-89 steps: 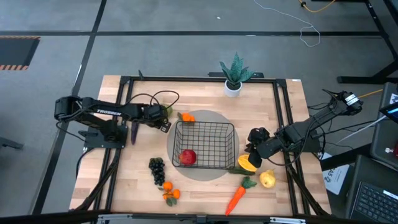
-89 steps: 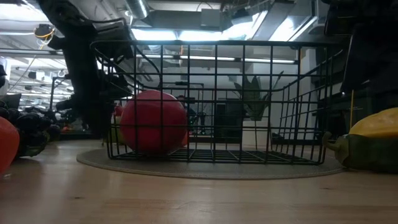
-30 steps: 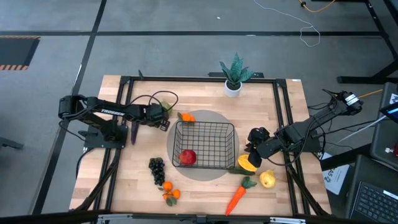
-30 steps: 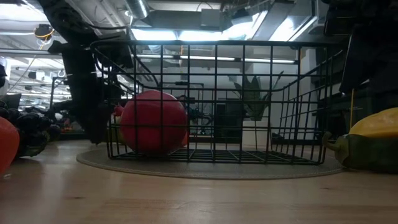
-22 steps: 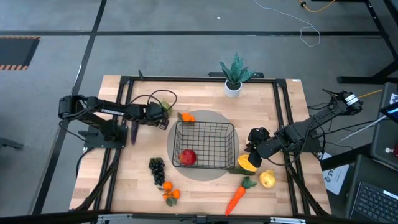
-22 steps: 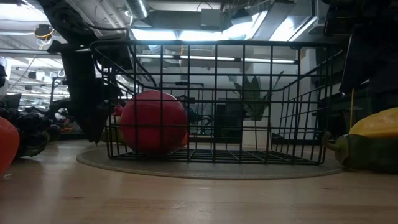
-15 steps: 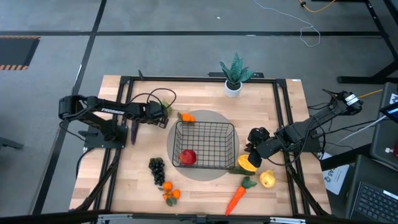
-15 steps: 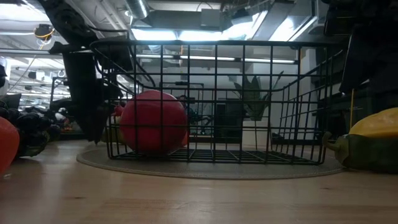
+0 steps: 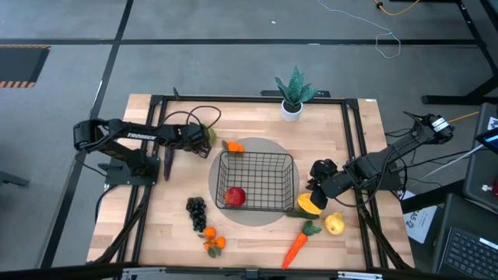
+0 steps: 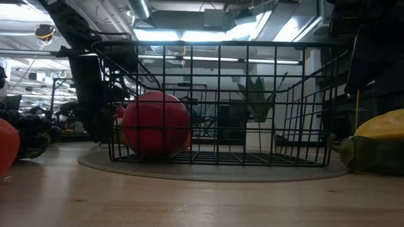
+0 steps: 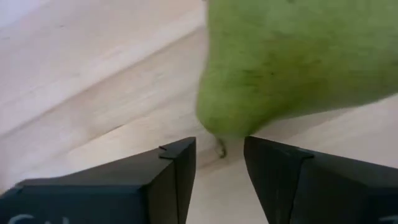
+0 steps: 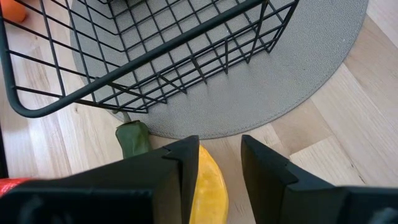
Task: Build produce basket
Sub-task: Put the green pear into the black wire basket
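On the table point(image 9: 171, 225), my left jaws point(image 11: 217, 163) stand apart; the green pear point(image 11: 298, 56) lies just ahead, stem toward them.

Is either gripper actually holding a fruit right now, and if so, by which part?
Neither. The left gripper is open just short of the green pear, its fingers either side of the stem end. The right gripper is open over the yellow-orange squash, not gripping.
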Available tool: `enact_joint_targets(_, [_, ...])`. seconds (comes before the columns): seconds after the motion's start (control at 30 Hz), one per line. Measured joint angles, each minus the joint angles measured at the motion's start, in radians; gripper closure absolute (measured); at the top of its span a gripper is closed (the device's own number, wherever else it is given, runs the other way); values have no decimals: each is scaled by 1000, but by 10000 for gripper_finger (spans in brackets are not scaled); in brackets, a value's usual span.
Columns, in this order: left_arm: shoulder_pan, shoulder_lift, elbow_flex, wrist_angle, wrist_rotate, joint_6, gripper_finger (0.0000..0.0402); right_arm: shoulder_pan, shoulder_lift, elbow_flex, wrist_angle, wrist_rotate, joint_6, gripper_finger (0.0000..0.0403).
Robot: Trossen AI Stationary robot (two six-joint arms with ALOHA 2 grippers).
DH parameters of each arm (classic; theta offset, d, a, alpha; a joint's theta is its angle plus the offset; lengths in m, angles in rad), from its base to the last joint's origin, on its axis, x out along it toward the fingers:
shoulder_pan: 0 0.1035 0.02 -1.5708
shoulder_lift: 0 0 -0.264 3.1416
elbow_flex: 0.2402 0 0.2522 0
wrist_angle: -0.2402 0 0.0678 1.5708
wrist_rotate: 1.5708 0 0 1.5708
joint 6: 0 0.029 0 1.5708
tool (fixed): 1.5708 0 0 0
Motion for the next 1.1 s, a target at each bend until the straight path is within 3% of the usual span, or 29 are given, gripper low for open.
enact_joint_targets(0.43, [57, 13, 1, 2, 57, 118, 278, 0, 0, 0, 0, 0, 0, 292])
enact_joint_targets(0.8, [79, 50, 4, 18, 70, 116, 279, 0, 0, 0, 1, 0, 0, 292])
enact_joint_targets(0.9, [79, 51, 4, 18, 70, 117, 299, 0, 0, 0, 1, 0, 0, 292])
enact_joint_targets(1.1, [79, 53, 2, 21, 66, 117, 386, 0, 0, 0, 0, 0, 0, 292])
